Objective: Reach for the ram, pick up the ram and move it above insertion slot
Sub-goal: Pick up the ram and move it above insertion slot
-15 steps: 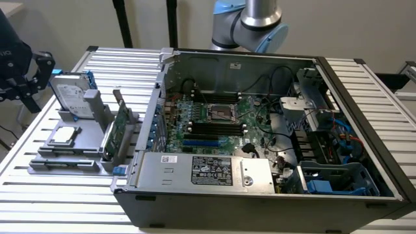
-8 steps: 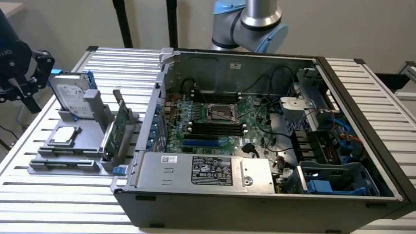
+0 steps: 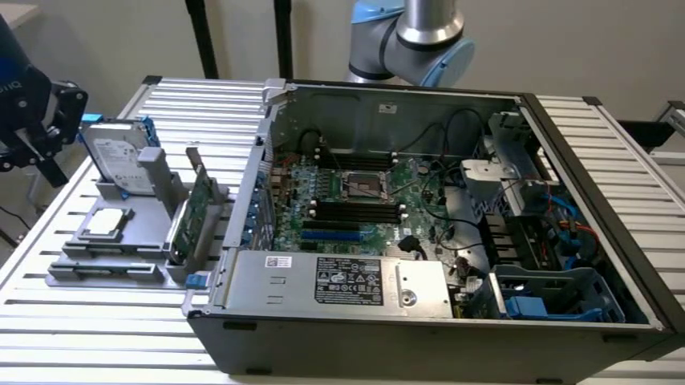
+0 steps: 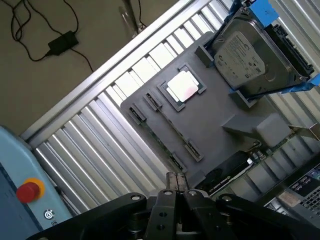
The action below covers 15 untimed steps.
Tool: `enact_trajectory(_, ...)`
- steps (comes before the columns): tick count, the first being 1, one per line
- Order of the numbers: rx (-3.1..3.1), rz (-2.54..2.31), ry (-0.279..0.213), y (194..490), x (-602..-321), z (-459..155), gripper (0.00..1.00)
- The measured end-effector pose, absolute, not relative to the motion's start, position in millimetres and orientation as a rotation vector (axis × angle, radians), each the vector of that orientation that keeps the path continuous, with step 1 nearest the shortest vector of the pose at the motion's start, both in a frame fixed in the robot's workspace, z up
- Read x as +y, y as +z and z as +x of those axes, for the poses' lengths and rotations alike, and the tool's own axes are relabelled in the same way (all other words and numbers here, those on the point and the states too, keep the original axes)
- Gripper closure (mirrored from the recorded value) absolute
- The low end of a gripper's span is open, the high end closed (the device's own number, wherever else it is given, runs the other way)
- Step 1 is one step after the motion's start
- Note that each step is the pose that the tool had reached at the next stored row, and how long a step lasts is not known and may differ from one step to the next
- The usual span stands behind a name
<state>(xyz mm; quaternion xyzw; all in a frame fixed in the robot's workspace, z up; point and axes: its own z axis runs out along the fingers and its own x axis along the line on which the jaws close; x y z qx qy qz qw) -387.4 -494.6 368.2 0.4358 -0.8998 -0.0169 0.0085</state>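
gripper jaws fully shut, fingertips pressed together with nothing between them, holding nothing. it hangs over the near edge of the grey holder, which sits on the slatted table. ram not picked up: a thin green edge stands in the long holder slot closest to the jaws, just beyond the fingertips and apart from them, with a clip at each end. a second long slot runs parallel just past it; can't tell if anything is in it. cpu lies flat in its pocket farther out from the jaws, past both slots. hard drive with blue rails stands in the holder well beyond the jaws, the farthest part. card with a black fan stands close beside the jaws. on the opposite side of the jaws is a blue box with a red button. adapter and its cable lie on the floor, far from the jaws. in the exterior view the gripper is at the exterior view's left edge, above the table, just beside the hard drive. holder, cpu and card sit between the jaws and the open case. black slots on the motherboard are well apart from the jaws, beyond the card. arm rises behind the case.
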Motion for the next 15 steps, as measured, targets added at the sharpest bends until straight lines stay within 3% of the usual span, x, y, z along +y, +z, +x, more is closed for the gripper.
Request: enact_trajectory(15,-2.597,1.729,-0.049,366.7,-494.5,-387.4,0.89)
